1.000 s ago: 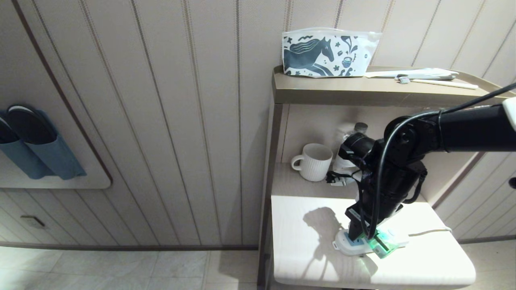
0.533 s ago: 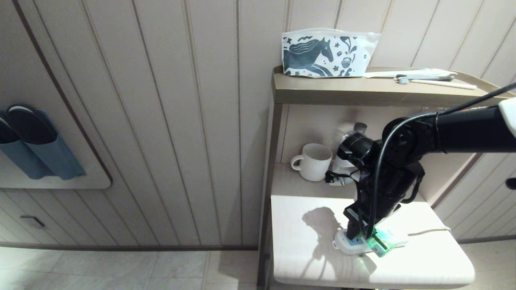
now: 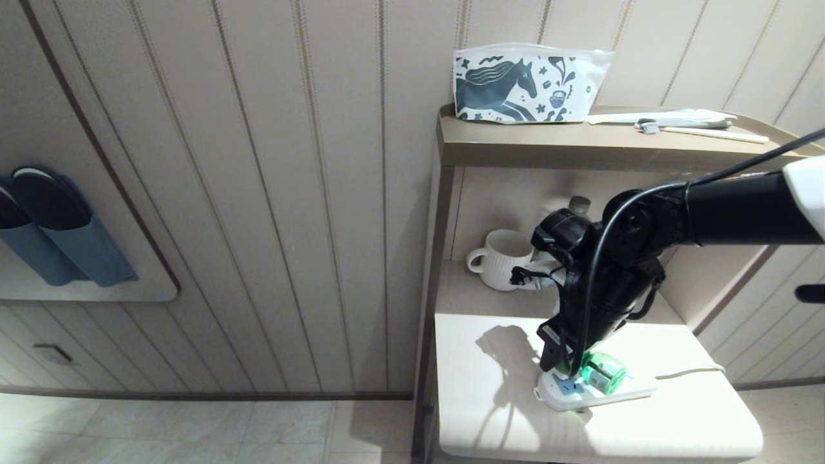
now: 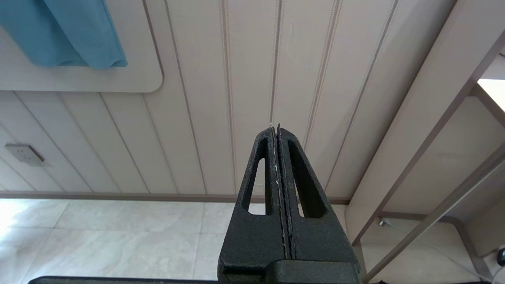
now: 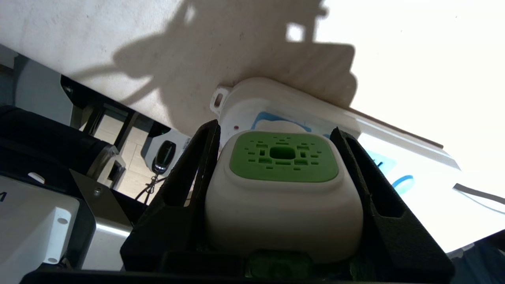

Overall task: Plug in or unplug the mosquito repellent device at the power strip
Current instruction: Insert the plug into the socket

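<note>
Two containers sit at the back of the lower shelf: a white ribbed mug (image 3: 501, 259), whose inside cannot be seen, and a clear bottle (image 3: 578, 206) with a grey cap, mostly hidden behind the right arm. On the top shelf (image 3: 580, 147) lies a zip pouch (image 3: 525, 82) printed with a dark blue horse; its contents do not show, and no writing can be read on it. A toothbrush (image 3: 702, 132) lies beside the pouch. On the wall at the left, a blue holder (image 3: 77, 248) carries dark slippers (image 3: 45, 200).

On the bench (image 3: 490, 399) lies the power strip (image 3: 596, 388), white with light-blue socket faces. The right gripper (image 5: 282, 157) has its jaws clamped on the white head of the mosquito repellent device (image 5: 282, 189), one on each flank, the green vented patch facing away from the strip. From the head camera the device's green bottle rests over the strip, just beside its near end; whether the pins are seated cannot be told.

The left gripper (image 4: 278, 136) hangs well above the floor facing the wall, jaws pressed together.
</note>
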Controlling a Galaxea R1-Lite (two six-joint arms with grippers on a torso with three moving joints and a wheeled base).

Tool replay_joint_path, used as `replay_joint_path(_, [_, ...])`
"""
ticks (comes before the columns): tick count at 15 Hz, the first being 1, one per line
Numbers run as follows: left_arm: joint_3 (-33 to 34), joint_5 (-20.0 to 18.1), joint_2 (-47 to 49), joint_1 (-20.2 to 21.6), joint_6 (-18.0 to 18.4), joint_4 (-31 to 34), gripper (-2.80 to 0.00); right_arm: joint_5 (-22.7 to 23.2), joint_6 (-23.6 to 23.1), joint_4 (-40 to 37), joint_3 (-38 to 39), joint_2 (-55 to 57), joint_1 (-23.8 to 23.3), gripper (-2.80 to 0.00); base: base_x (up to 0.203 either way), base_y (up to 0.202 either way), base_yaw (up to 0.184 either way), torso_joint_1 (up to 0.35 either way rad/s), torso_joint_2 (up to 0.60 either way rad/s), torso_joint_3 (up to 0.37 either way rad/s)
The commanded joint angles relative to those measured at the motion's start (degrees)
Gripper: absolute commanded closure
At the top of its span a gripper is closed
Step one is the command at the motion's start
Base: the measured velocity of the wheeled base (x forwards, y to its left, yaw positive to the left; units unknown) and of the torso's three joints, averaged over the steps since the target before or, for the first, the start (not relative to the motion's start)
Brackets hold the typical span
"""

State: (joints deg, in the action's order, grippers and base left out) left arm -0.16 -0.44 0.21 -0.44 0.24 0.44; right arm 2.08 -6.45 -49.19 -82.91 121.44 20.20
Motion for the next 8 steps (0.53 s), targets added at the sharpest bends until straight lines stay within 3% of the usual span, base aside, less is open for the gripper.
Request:
replay_joint_path(1, [0.0, 0.0, 0.0, 0.0, 0.0, 0.0, 0.0, 0.0, -0.1, -1.4, 0.1, 0.1, 0.0, 0.0, 0.0, 0.0, 0.0, 0.0, 0.0, 0.0])
replay_joint_path(8, [0.0, 0.0, 0.0, 0.0, 0.0, 0.0, 0.0, -0.1, -0.1, -1.4, 2.0, -3.7, 0.0, 0.0, 0.0, 0.0, 0.0, 0.0, 0.0, 0.0])
